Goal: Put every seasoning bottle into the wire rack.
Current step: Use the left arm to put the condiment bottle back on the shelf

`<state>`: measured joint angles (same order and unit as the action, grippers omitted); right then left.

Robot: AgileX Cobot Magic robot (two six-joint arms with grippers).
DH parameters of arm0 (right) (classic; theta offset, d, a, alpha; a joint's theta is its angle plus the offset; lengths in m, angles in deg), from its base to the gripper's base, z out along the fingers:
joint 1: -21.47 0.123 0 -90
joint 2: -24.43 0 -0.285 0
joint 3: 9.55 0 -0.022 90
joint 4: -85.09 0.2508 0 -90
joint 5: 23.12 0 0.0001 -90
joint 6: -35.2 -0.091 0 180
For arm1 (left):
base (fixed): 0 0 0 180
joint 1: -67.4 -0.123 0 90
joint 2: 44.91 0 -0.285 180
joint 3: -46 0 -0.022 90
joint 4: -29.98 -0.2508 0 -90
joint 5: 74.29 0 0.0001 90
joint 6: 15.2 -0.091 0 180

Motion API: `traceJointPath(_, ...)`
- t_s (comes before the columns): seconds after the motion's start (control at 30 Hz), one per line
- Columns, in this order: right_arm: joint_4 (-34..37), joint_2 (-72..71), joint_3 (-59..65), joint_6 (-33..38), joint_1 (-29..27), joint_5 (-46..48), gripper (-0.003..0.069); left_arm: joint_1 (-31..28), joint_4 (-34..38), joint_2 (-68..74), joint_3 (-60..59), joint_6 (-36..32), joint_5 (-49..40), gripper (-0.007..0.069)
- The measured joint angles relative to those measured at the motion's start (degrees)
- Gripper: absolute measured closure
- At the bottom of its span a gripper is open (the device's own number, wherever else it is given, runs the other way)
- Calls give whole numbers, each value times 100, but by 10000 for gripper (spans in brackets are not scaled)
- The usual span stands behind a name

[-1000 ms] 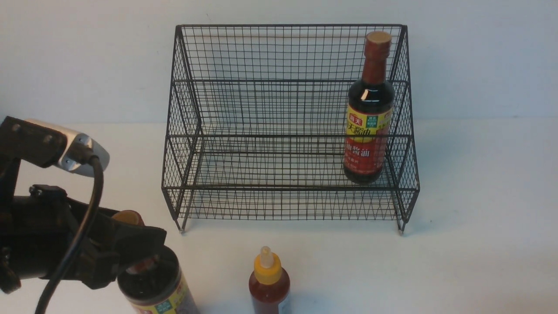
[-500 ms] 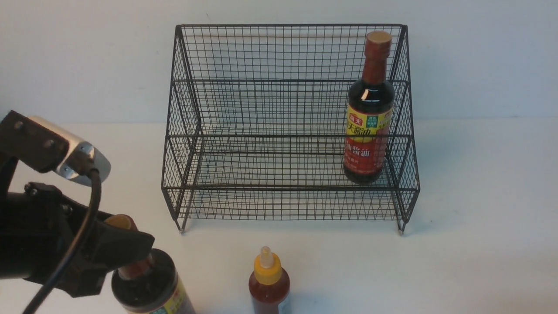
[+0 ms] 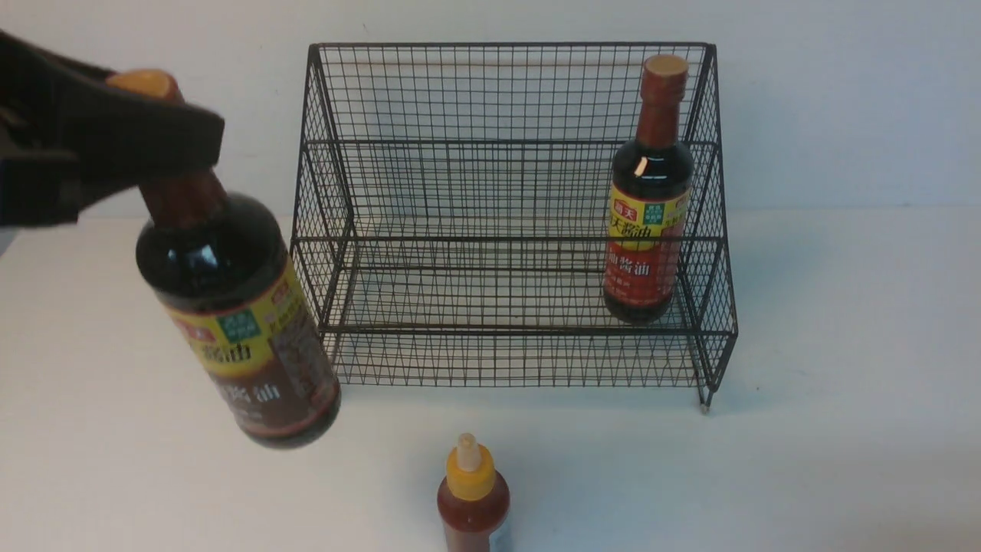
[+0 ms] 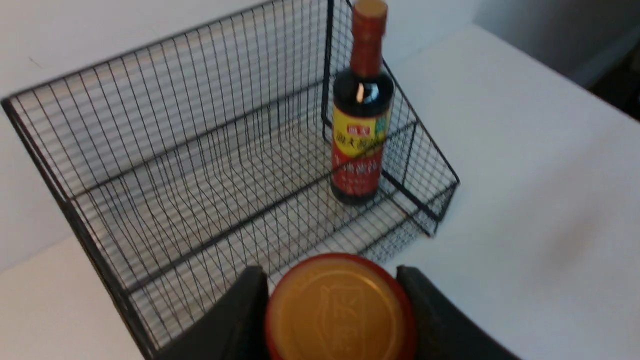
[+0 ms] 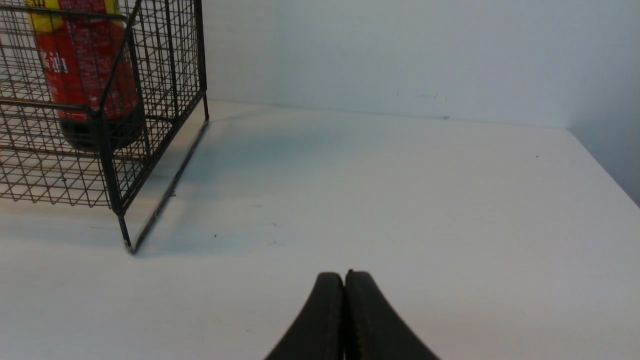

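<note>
My left gripper [image 3: 165, 146] is shut on the neck of a tall dark soy-sauce bottle [image 3: 237, 330], which hangs tilted in the air to the left of the wire rack [image 3: 506, 92]. In the left wrist view its tan cap [image 4: 340, 310] sits between the two black fingers [image 4: 240, 315]. A second soy-sauce bottle [image 3: 647, 207] stands upright at the right end of the rack's lower tier. The small red sauce bottle [image 3: 473, 498] with a yellow nozzle cap stands on the table in front of the rack. My right gripper [image 5: 344, 275] is shut on nothing, low over the table right of the rack [image 5: 115, 165].
The white table [image 3: 843, 383] meets a pale wall behind the rack. In the right wrist view the table's right edge [image 5: 605, 165] shows. The rack's tiers left of the standing bottle hold nothing.
The left gripper closed on the soy-sauce bottle's neck and lifted it off the table, up and slightly back beside the rack. The right gripper has stayed put.
</note>
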<state>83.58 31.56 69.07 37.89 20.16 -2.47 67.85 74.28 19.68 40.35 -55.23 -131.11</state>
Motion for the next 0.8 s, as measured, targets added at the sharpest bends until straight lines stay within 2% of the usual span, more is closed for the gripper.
traceJointPath(0.27, 0, 0, 0, 0, 0, 0, 673, 0, 971, 1086, 781, -149, 1199, 336)
traceJointPath(0.53, 0, 0, 0, 0, 0, 0, 673, 0, 1707, 2363, 1758, -760, 1494, 336)
traceJointPath(0.8, 0, 0, 0, -1, 0, 0, 673, 0, 2015, 3166, 2322, -1441, 1591, 336)
